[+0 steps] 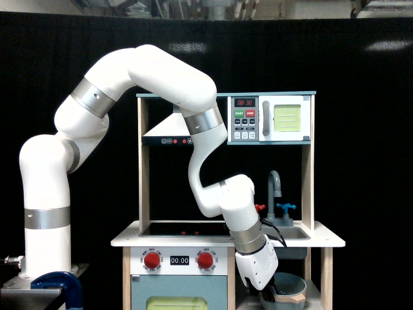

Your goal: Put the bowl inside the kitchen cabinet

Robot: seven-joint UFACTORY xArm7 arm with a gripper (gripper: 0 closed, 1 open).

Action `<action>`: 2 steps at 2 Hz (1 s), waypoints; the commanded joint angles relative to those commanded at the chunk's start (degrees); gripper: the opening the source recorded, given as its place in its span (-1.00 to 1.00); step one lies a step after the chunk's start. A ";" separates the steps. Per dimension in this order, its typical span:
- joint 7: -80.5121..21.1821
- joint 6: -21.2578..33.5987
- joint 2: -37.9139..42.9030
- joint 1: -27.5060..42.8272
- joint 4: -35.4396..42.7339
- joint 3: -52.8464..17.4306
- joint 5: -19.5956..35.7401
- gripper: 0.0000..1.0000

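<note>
In the kitchen cabinet (311,284) beneath the sink (292,234), at the exterior view's lower right, you have the bowl (288,286), grey-blue with a tan rim band, low between the wooden posts. Your hand (267,298) sits at the bowl's near edge, its fingers showing dark below the white wrist; whether it pinches the bowl cannot be told. Above: tabletop (129,240), faucet (274,187), microwave (271,119). Beside the cabinet: oven door (177,294).

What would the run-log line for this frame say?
arm: reaching low into kitchen cabinet | gripper: at bowl rim, state unclear | bowl: in cabinet
</note>
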 joint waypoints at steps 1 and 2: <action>-0.48 -0.21 -0.78 0.23 -0.79 0.26 0.97 1.00; -1.31 0.80 -1.15 -0.77 -1.56 -0.42 0.59 1.00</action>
